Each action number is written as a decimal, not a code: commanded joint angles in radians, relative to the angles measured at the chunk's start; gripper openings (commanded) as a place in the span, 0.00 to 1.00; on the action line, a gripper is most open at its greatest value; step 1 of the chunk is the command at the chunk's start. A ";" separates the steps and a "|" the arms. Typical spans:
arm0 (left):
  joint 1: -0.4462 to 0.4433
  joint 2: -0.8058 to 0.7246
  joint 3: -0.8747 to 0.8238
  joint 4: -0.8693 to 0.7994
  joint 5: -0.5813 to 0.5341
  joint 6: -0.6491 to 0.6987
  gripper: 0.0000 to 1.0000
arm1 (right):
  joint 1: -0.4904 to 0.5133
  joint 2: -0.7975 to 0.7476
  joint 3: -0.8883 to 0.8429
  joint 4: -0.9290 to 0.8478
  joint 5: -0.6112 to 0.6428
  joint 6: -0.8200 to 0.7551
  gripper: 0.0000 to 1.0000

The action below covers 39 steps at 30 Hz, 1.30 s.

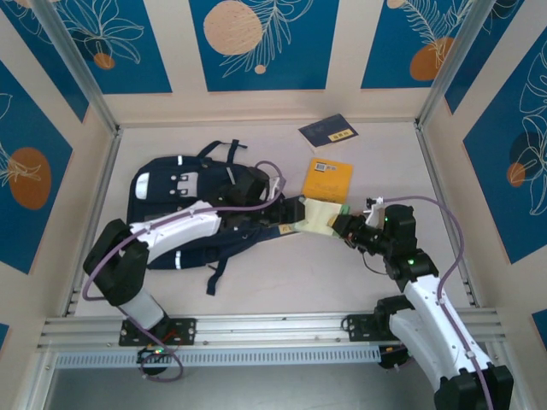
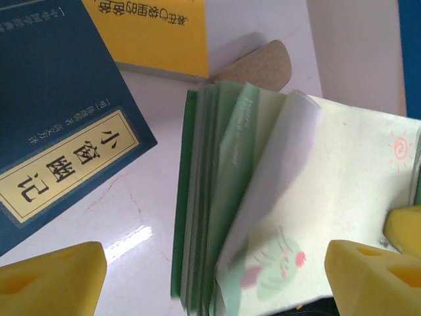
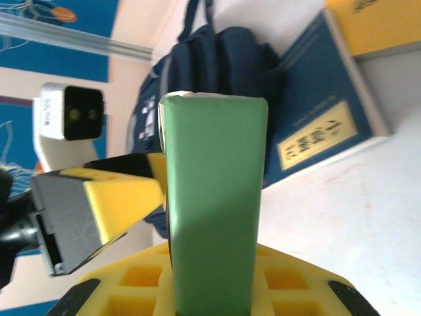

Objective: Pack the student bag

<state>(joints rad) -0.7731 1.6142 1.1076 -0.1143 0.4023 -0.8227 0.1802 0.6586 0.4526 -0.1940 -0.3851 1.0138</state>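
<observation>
A navy backpack [image 1: 184, 192] lies flat at the table's left-centre, with the left arm stretched across it. Just to its right, the right gripper [image 3: 214, 289] clenches a pale green notebook [image 3: 214, 197] by one edge, probably ready for packing. The left gripper [image 2: 210, 276] straddles its fanned pages, jaws spread wide, gripping nothing. A blue book [image 2: 59, 131] and a yellow book [image 2: 158, 33] lie nearby.
</observation>
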 commanded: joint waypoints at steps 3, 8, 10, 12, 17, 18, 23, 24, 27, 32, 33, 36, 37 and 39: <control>0.040 -0.056 -0.085 0.072 0.051 -0.086 0.86 | 0.028 -0.017 0.022 0.201 -0.087 0.139 0.04; 0.053 -0.080 -0.124 0.206 0.136 -0.176 0.85 | 0.043 -0.015 -0.029 0.318 -0.090 0.241 0.04; 0.053 -0.091 -0.141 0.261 0.156 -0.217 0.84 | 0.047 -0.016 -0.046 0.352 -0.088 0.270 0.03; 0.052 -0.098 -0.156 0.310 0.170 -0.252 0.82 | 0.048 -0.015 -0.054 0.372 -0.085 0.289 0.03; 0.053 -0.111 -0.172 0.389 0.195 -0.321 0.59 | 0.050 -0.030 -0.077 0.419 -0.066 0.337 0.02; 0.052 -0.113 -0.174 0.405 0.198 -0.335 0.54 | 0.049 -0.030 -0.081 0.428 -0.066 0.342 0.02; 0.053 -0.123 -0.190 0.458 0.203 -0.376 0.38 | 0.053 -0.038 -0.093 0.424 -0.056 0.344 0.02; 0.053 -0.124 -0.193 0.466 0.205 -0.381 0.35 | 0.053 -0.042 -0.096 0.418 -0.051 0.342 0.02; 0.052 -0.139 -0.199 0.471 0.204 -0.385 0.27 | 0.051 -0.056 -0.095 0.384 -0.037 0.323 0.02; 0.053 -0.170 -0.203 0.465 0.199 -0.370 0.10 | 0.053 -0.055 -0.106 0.359 -0.035 0.311 0.06; 0.052 -0.173 -0.203 0.464 0.199 -0.368 0.07 | 0.054 -0.048 -0.105 0.370 -0.047 0.304 0.10; 0.053 -0.177 -0.205 0.472 0.202 -0.370 0.00 | 0.057 -0.013 -0.074 0.360 -0.089 0.274 0.23; 0.052 -0.180 -0.206 0.473 0.203 -0.370 0.00 | 0.056 -0.002 -0.062 0.353 -0.100 0.266 0.31; 0.053 -0.183 -0.205 0.477 0.204 -0.366 0.00 | 0.055 0.014 -0.048 0.351 -0.119 0.257 0.45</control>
<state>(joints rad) -0.7238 1.4647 0.9085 0.3328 0.5800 -1.2018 0.2291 0.6605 0.3595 0.1532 -0.4538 1.3087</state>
